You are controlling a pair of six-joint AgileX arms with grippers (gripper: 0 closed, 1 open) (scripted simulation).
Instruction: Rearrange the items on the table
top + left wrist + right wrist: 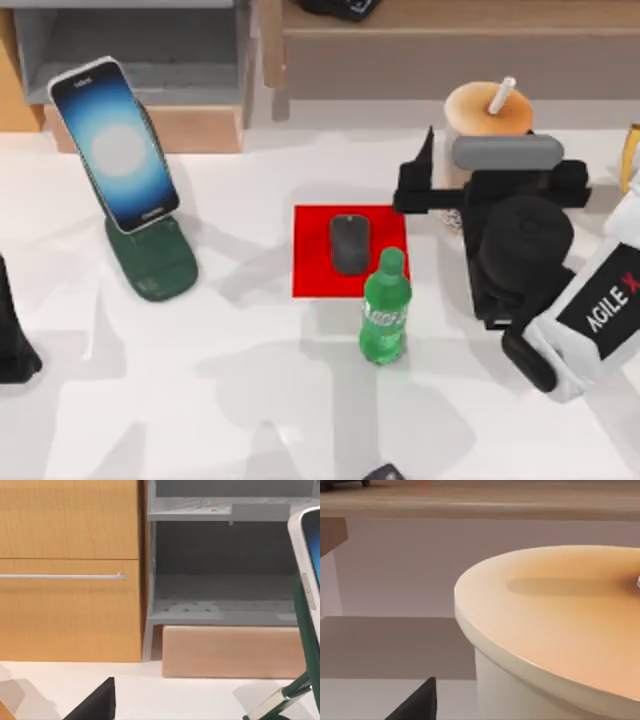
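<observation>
The tan bubble-tea cup (487,110) with its white straw (502,96) stands at the back right of the table (200,400). My right gripper (495,160) is open at the cup's near side, one black finger (425,165) left of it. In the right wrist view the cup's lid (560,620) looms close beside a fingertip (417,705). The dark grey mouse (349,244) lies on a red mat (315,250) mid-table. The smartphone (115,140), screen glowing, leans on a green stand (155,260) at the left. My left gripper (10,345) is parked at the left edge.
A green soda bottle (385,310) stands upright just in front of the mat's right corner. Wooden and grey shelf units (200,60) line the back edge; the left wrist view faces a wooden drawer front (70,570) and grey shelves (225,590). A small dark object (385,472) sits at the front edge.
</observation>
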